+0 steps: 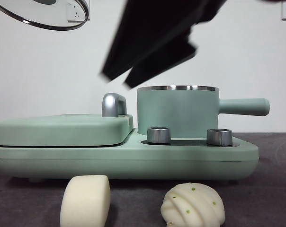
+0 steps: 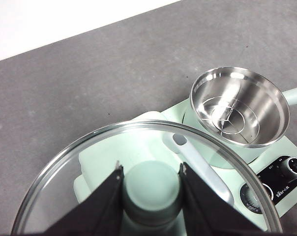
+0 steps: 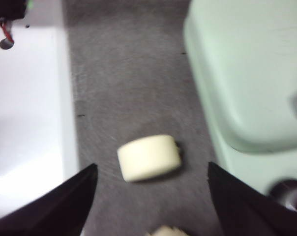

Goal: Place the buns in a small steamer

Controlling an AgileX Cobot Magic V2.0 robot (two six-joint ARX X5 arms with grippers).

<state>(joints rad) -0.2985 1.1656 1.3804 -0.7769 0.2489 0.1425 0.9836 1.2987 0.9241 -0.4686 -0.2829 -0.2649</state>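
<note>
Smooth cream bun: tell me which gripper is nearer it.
Right. The right gripper hangs open above the smooth cream bun; the left gripper holds the glass lid aloft, well away.

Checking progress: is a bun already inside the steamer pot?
No: the left wrist view shows the steamer pot holding only its wire rack.

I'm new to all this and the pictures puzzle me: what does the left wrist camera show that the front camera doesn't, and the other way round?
Only the left wrist view shows the left claw shut on the glass lid by its green knob, and the steamer's bare steel inside with a wire rack. Only the front view shows the two buns, the smooth cream bun and the ridged speckled bun, lying on the table before the cooker, and the right claw above. Both show the lid, the steamer and the control dials.
</note>
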